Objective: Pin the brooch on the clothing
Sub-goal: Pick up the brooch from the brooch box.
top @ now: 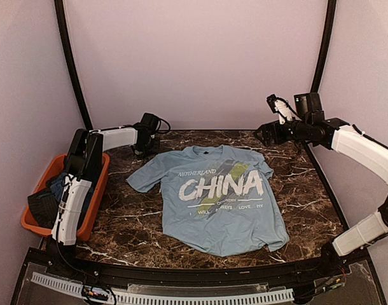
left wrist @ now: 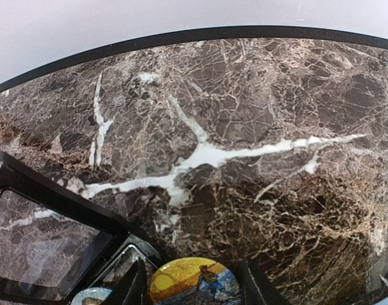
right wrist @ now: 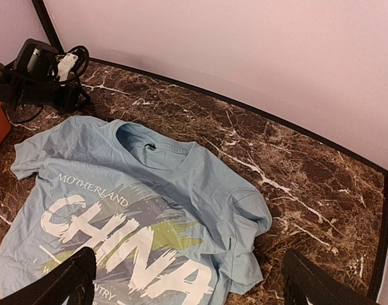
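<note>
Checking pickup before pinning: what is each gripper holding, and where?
Left gripper pinches the round brooch by opposite rim edges; right gripper is open, empty.

Table (top: 308, 190): bare marble on the right and lower left of the top view, free to pass. Shirt (top: 213, 197) lies flat across the centre.

Bin (top: 97, 197) with dark clothes (top: 44, 206) blocks the left edge; left arm (top: 73, 203) lies over it.

Left gripper (top: 145, 147) is low at upper left, near the sleeve. Wrist view: case (left wrist: 48, 248) at lower left; brooch (left wrist: 194, 283) fills the gap between the fingers (left wrist: 254, 283); marble beyond is open to the rim.

Right gripper (top: 263, 133) hangs at upper right, jaws wide, beyond the shirt's edge.

Walls (top: 200, 63) close three sides.
</note>
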`<state>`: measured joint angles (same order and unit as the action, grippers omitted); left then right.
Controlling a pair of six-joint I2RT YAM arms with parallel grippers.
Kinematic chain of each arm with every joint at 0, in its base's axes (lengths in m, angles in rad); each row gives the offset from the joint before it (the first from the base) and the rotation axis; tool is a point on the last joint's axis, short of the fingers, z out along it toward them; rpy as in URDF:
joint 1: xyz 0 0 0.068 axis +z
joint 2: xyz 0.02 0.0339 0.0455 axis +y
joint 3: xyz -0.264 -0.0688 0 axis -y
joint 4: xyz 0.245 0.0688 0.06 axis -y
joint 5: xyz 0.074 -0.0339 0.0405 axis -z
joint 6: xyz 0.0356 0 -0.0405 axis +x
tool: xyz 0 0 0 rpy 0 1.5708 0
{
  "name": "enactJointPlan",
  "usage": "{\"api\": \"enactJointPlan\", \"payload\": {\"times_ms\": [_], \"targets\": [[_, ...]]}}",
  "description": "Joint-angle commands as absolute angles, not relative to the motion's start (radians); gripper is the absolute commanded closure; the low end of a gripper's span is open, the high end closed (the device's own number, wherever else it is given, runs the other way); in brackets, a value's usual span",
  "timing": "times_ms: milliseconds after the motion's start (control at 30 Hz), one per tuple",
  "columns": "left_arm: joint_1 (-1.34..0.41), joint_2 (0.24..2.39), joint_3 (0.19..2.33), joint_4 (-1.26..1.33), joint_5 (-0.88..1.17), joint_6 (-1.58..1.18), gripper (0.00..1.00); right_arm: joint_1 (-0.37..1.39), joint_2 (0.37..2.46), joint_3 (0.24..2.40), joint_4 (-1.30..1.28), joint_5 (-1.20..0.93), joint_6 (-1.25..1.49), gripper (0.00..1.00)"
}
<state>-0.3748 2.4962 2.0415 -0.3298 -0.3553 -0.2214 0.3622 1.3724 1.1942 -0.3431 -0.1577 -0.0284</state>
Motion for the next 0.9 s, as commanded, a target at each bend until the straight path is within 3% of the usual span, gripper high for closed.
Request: {"api": "enactJointPlan", "payload": {"times_ms": [0,200,367,533,700,867], "targets": [[-0.369,2.384,1.998,-0.351,-0.282,-0.229,0.66,0.370,1.400,1.170,-0.319,-0.144,-0.113,0.01],[-0.384,2.224,1.910,-0.365,-0.185,-0.216,0.70,0.366,1.391,1.079,-0.221,-0.269,-0.073,0.01],[-0.421,1.999,1.687,-0.311,-0.108,-0.195,0.71,0.367,1.358,1.031,-0.193,-0.454,-0.081,0.01],[-0.473,1.796,1.418,-0.221,0.209,-0.206,0.69,0.410,1.274,1.008,-0.234,-0.703,-0.262,0.03],[-0.562,1.627,1.224,-0.137,0.560,-0.240,0.65,0.586,1.192,0.982,-0.294,-0.659,-0.479,0.02],[-0.618,1.526,0.999,0.181,0.860,-0.409,0.64,0.715,1.167,0.982,-0.374,-0.609,-0.690,0.04]]}}
